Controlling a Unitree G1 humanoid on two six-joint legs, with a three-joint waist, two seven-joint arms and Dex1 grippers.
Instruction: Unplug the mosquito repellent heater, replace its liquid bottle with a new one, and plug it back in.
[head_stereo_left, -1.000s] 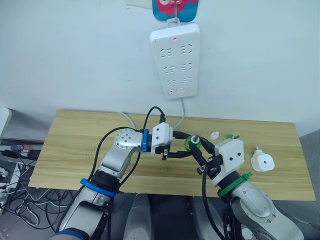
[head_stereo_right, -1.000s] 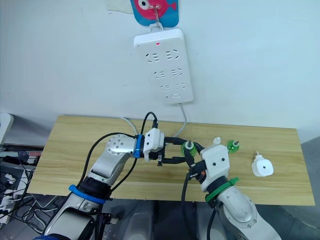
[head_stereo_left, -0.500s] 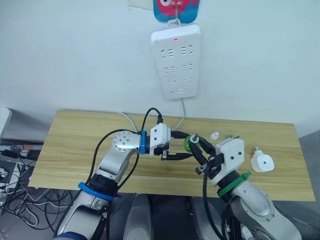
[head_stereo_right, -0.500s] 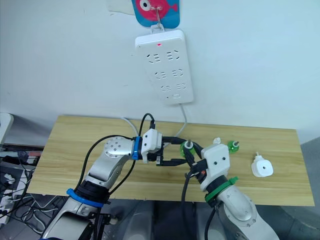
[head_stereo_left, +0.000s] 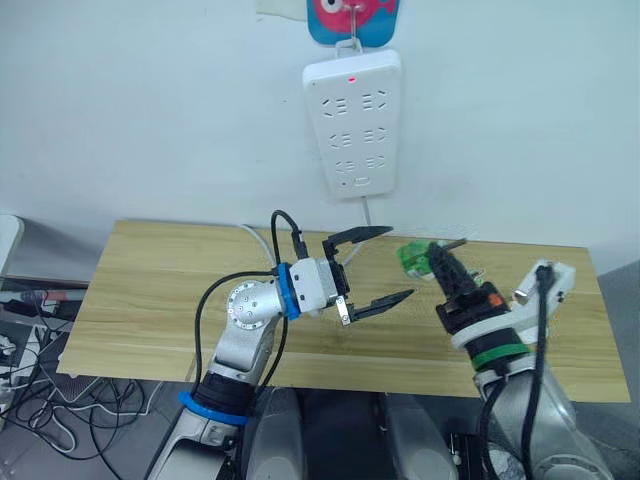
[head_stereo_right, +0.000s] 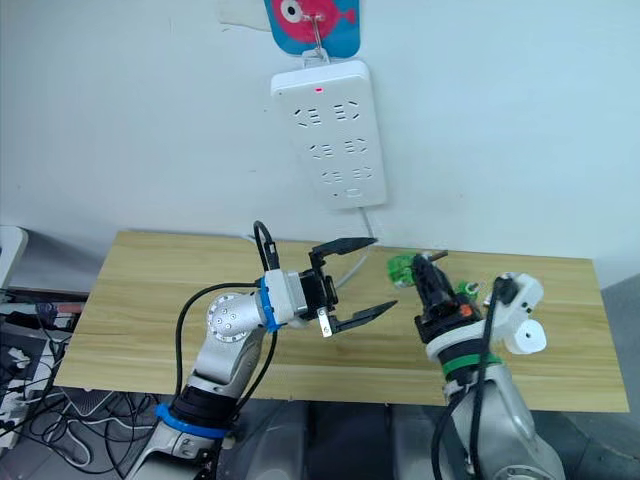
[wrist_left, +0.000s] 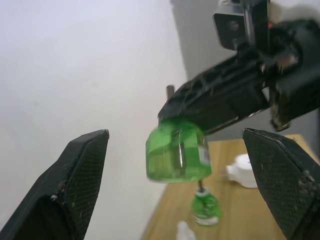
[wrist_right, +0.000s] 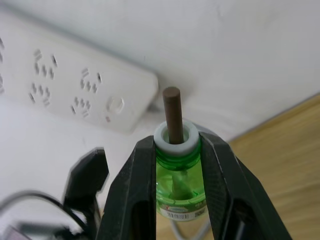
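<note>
Even, bright indoor light falls on the white wall and wooden surface, with soft shadows. Head views are sharp. In the left wrist view the green bottle is blurred and the background hazy; the right wrist view's backdrop is soft.

power strip on wall behind table | heater on table's right end

A plain indoor test room is showing: a wooden table standing against a white wall, a power strip hanging upper centre, cables lying lower left.
</note>
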